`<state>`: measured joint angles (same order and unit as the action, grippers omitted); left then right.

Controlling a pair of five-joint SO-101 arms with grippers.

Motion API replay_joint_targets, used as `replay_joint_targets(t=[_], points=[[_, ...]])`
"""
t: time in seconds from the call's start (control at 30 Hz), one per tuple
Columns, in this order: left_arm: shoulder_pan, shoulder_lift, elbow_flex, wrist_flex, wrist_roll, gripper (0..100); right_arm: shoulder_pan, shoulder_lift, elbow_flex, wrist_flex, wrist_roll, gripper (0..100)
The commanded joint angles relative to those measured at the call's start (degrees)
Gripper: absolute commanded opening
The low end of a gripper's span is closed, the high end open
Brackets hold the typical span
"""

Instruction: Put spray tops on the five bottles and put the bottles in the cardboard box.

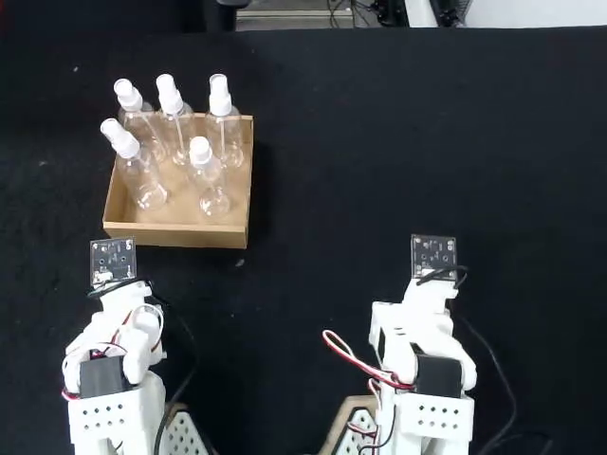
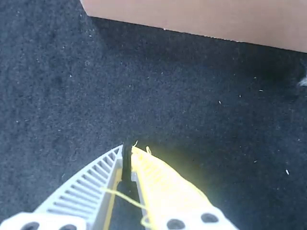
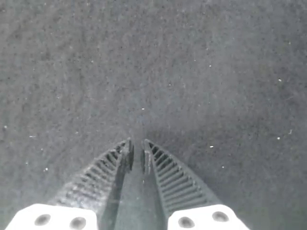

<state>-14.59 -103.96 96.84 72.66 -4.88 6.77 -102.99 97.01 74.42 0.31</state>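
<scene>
The five bottles (image 1: pixel 180 142) all stand inside the cardboard box (image 1: pixel 175 233). The box sits on the far left part of the table, just in front of the left arm (image 1: pixel 109 365). The bottles are of clear plastic, slim and round, and each one carries a white spray top (image 1: pixel 200 151). Three stand in a row at the far wall of the box and two stand nearer. The box is shallow and square, of plain brown card with an open top. In the left wrist view its smooth tan wall (image 2: pixel 201 17) shows close by.

The left gripper (image 2: pixel 129 146) has its tips pressed together on nothing. One finger is of pale grey ribbed plastic and the other of yellow. The right gripper (image 3: pixel 136 146) has dark ribbed fingers, with just a thin slit between the tips, and it holds nothing. The right arm (image 1: pixel 422 355) is folded at the near edge, well apart from the box.

The table (image 1: pixel 408 142) is covered with black cloth, a little fuzzy and dotted with pale lint. Behind its far edge lie some cables (image 1: pixel 356 11) on a pale floor.
</scene>
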Motion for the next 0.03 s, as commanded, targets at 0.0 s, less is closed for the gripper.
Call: replay_joint_targets(t=[0.0], points=[[-0.4,-0.6,0.5,0.4,-0.1,3,0.7,-5.5,-0.6,0.4,-0.1,1.1]])
